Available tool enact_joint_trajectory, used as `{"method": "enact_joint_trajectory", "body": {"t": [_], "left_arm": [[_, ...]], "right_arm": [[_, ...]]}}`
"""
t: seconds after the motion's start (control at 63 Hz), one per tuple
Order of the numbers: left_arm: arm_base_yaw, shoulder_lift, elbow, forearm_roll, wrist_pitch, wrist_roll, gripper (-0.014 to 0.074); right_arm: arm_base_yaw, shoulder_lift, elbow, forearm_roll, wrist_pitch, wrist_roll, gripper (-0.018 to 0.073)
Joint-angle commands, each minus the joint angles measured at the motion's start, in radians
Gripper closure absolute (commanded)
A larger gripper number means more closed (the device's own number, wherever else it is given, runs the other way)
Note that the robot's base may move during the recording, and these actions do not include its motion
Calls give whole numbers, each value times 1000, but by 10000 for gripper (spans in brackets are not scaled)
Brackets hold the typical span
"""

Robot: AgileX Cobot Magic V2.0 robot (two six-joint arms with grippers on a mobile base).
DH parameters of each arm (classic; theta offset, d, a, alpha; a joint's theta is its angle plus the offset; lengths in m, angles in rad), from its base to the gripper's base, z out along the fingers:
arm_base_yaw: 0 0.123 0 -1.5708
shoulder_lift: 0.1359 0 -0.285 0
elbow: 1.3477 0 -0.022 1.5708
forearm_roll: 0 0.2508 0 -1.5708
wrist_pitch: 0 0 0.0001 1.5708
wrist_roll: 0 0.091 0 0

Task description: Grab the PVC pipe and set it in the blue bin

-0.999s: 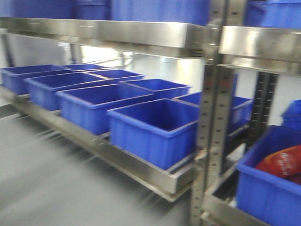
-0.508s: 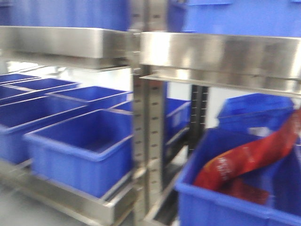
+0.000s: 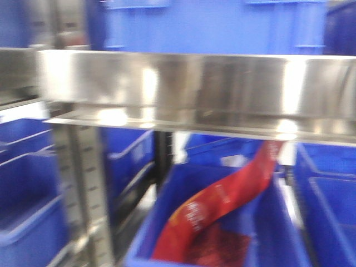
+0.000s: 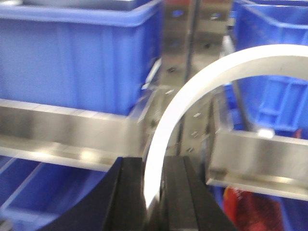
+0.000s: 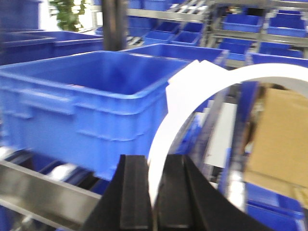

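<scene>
In the left wrist view a white arc-shaped PVC pipe (image 4: pixel 185 98) rises from between the black fingers and curves up to the right. My left gripper (image 4: pixel 153 192) is shut on its lower end. The right wrist view shows a like white PVC pipe (image 5: pixel 166 130), with a flat tab at its upper bend, and my right gripper (image 5: pixel 153 192) is shut on it. A large blue bin (image 5: pixel 86 101) stands on the rack just ahead and to the left of the right gripper. Another blue bin (image 4: pixel 77 57) sits on the shelf above the left gripper. Neither gripper shows in the front view.
A steel shelf beam (image 3: pixel 194 89) crosses the front view, and below it a blue bin (image 3: pixel 158 219) holds a red bag (image 3: pixel 222 206). A perforated steel upright (image 4: pixel 185 38) stands behind the left arc. A cardboard box (image 5: pixel 279 134) lies at the right.
The front view has swept to the right along the rack. The bin with the red bag has gone from the right edge to the middle and looks closer.
</scene>
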Motion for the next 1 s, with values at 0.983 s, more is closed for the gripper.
{"method": "enact_joint_trajectory", "body": {"t": [0.983], "left_arm": [[3, -5, 2, -8, -23, -10, 707]], "right_arm": [[-2, -2, 3, -1, -26, -4, 727]]}}
